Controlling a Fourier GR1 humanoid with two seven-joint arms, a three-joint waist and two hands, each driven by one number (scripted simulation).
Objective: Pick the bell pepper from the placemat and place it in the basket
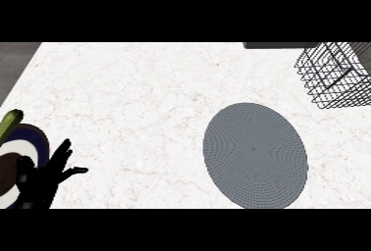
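A round grey placemat [254, 154] lies on the white marble counter at the centre right, and its top is bare. No bell pepper shows anywhere in the head view. A black wire basket [337, 73] stands at the far right, partly cut off by the edge; nothing shows inside it. My left hand [45, 176] rests at the lower left, fingers straight and pointing up, holding nothing. My right hand is out of view.
A round plate with dark blue and white rings [33, 142] sits at the left edge behind my left hand. A green elongated item [10, 121] lies at its upper rim. A dark strip borders the counter's far edge, right of centre.
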